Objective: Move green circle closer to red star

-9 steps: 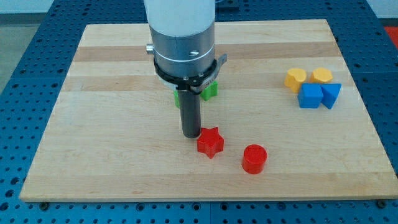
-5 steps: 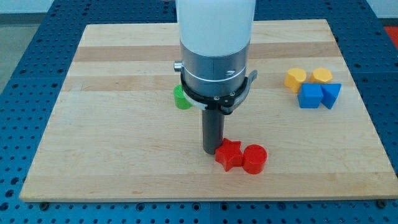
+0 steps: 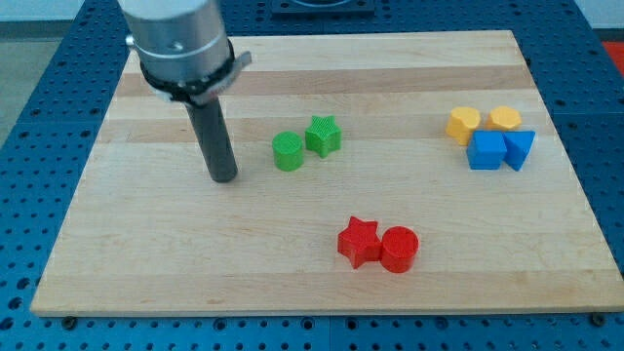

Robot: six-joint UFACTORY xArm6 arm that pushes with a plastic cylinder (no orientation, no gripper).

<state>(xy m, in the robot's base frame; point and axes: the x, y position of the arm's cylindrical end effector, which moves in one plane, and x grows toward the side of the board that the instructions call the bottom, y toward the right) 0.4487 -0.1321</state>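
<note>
We carry no pincer, so our tip (image 3: pixel 224 178) rests left of the green circle (image 3: pixel 288 152), seemingly placed to push it to the right.

The scene is evenly and brightly lit from overhead, with no dim areas. The pale wooden tabletop (image 3: pixel 146 244) is rendered in sharp focus from edge to edge, its grain and plank seams plainly resolved. Only short, soft shadows are cast: a faint one under the red plastic star block (image 3: pixel 358 242) and the red plastic cylinder (image 3: pixel 399 250) near the tabletop's bottom edge, and another at the foot of the dark rod, around my tip (image 3: pixel 225 179). Mild sheen is seen on the metal collar (image 3: pixel 181 47) above the rod. No motion blur is seen. Slight perspective tapering is seen towards the tabletop's top edge.
</note>
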